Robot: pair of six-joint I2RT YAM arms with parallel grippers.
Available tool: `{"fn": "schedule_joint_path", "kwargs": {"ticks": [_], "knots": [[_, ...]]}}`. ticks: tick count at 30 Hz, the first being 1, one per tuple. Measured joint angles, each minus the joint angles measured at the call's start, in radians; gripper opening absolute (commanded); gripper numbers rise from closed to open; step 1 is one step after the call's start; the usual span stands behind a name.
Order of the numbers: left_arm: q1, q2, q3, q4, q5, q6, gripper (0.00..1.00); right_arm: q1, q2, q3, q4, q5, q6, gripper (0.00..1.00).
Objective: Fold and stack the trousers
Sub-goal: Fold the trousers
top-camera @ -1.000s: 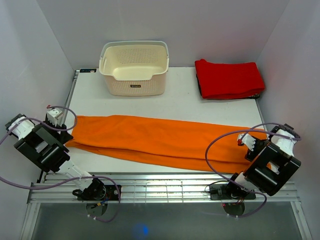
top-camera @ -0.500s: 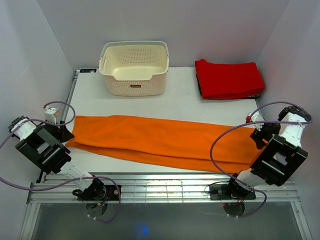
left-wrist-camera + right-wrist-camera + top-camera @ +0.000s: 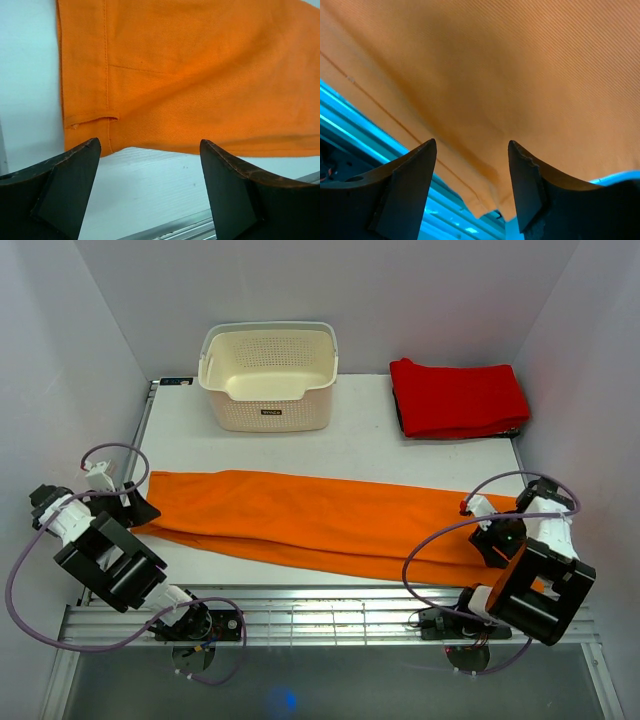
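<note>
The bright orange trousers lie flat, stretched across the table from left to right. My left gripper is open at their left end, its jaws over the bare table just short of the waistband corner. My right gripper is open low over their right end; the cloth fills that wrist view, with a hem corner near the table's front edge between the jaws. Neither gripper holds anything.
A cream perforated basket stands at the back, left of centre. A folded red cloth lies at the back right. White walls close in both sides. A metal rail runs along the front edge.
Both arms have turned and shifted a little over the ends of the trousers: the left gripper at the left end, the right gripper in from the right wall. The trousers have not moved.
</note>
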Motion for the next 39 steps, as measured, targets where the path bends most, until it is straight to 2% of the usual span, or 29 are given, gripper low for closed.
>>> {"fn": "schedule_joint_path", "kwargs": {"ticks": [4,8,13,17,20,23,25,26,32,36,39], "knots": [[-0.002,-0.012,-0.063,0.058,-0.011,-0.095,0.81,0.104,0.097,-0.039,0.11,0.064,0.077,0.62],[-0.017,-0.057,-0.12,0.13,-0.051,-0.167,0.74,0.163,0.257,0.081,0.128,0.095,0.175,0.61],[-0.026,-0.076,-0.137,0.208,-0.108,-0.278,0.81,0.221,0.411,0.249,0.192,0.101,0.256,0.6],[-0.025,-0.105,-0.136,0.208,-0.139,-0.369,0.83,0.282,0.403,0.309,0.2,0.07,0.293,0.61],[-0.025,-0.163,-0.135,0.189,-0.159,-0.438,0.81,0.339,0.347,0.35,0.167,0.028,0.322,0.62],[-0.019,-0.209,-0.129,0.163,-0.189,-0.494,0.8,0.413,0.27,0.401,0.123,-0.035,0.356,0.66],[-0.01,-0.211,-0.106,0.135,-0.209,-0.521,0.8,0.475,0.223,0.429,0.105,-0.077,0.381,0.72],[-0.003,-0.203,-0.09,0.122,-0.216,-0.531,0.79,0.509,0.203,0.44,0.098,-0.102,0.395,0.76],[0.04,-0.027,0.04,0.032,-0.226,-0.555,0.76,0.812,0.156,0.468,0.137,-0.188,0.529,0.79],[0.066,0.117,0.079,-0.035,-0.243,-0.535,0.76,1.003,0.2,0.519,0.178,-0.203,0.609,0.79],[0.071,0.172,0.079,-0.08,-0.265,-0.508,0.76,1.093,0.261,0.56,0.224,-0.202,0.645,0.79]]}}
